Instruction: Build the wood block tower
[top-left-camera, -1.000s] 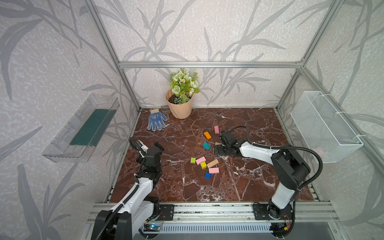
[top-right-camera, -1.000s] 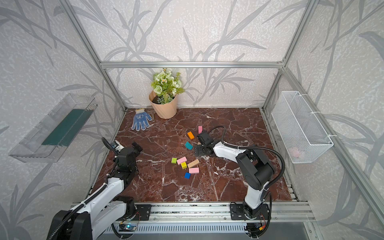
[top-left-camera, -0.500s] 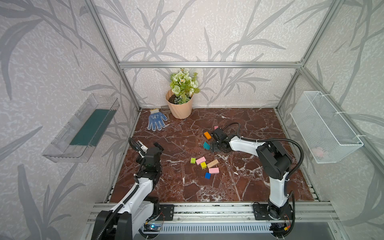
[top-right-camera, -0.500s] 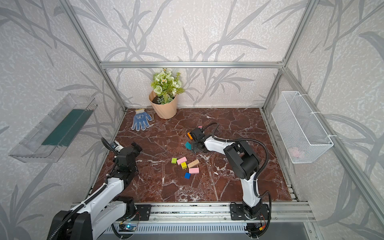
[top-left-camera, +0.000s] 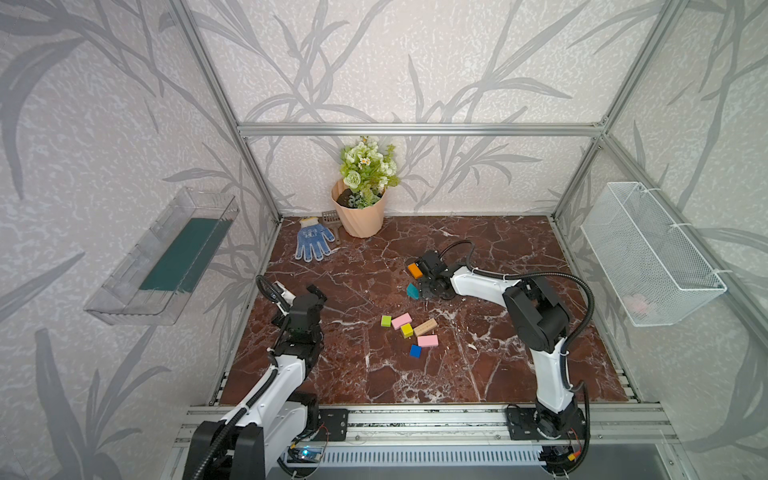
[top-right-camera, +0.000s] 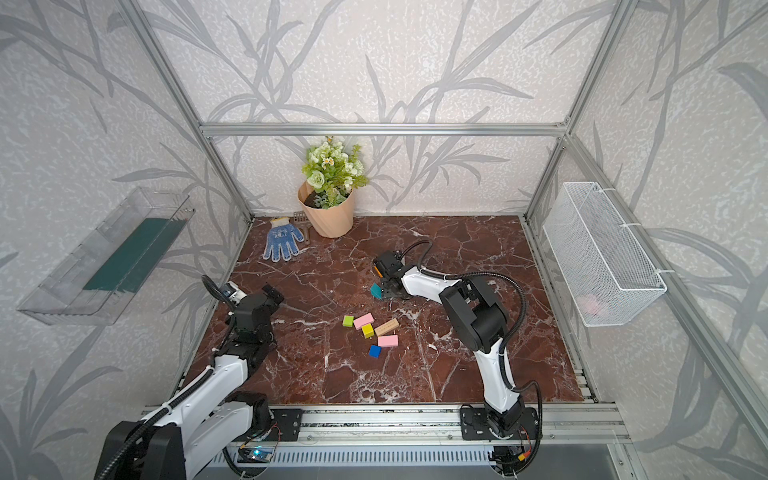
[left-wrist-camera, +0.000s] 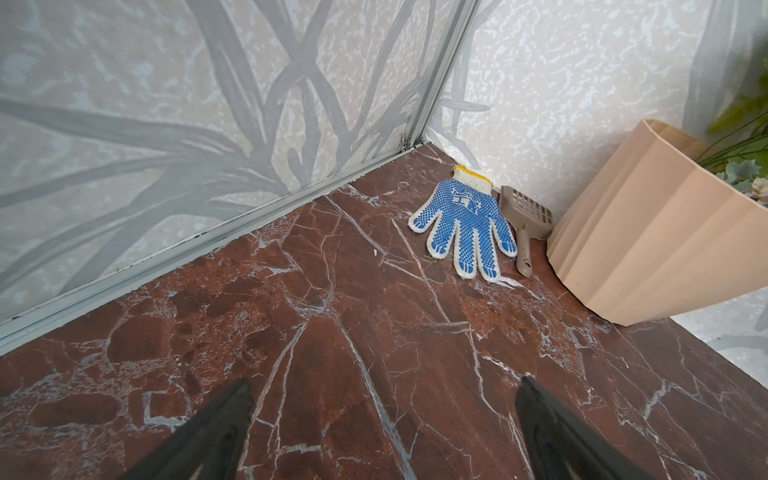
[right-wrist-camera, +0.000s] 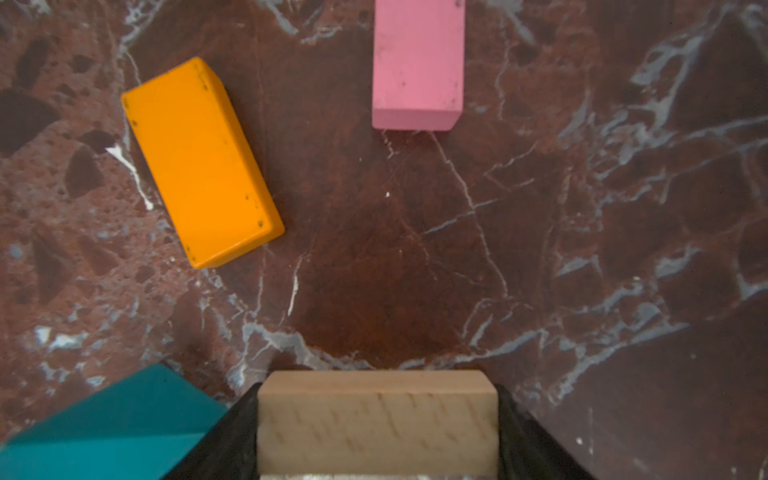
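left gripper (left-wrist-camera: 384, 380) wide open over floor (left-wrist-camera: 332, 324), well apart from blocks | six loose blocks (top-left-camera: 424, 327) mid-floor | right gripper (right-wrist-camera: 377, 388) apparently clamped on plain wood block (right-wrist-camera: 377, 432); teal block (right-wrist-camera: 116, 424) just beside its finger, orange block (right-wrist-camera: 199, 162), pink block (right-wrist-camera: 417, 62) ahead

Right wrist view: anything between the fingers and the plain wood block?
Nothing visible. The plain wood block sits between the fingers, both touching its sides. The teal block lies beside one finger; the orange block and pink block lie apart.

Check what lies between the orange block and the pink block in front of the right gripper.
Nothing lies there: the right wrist view shows only bare marble floor between the orange block and the pink block.
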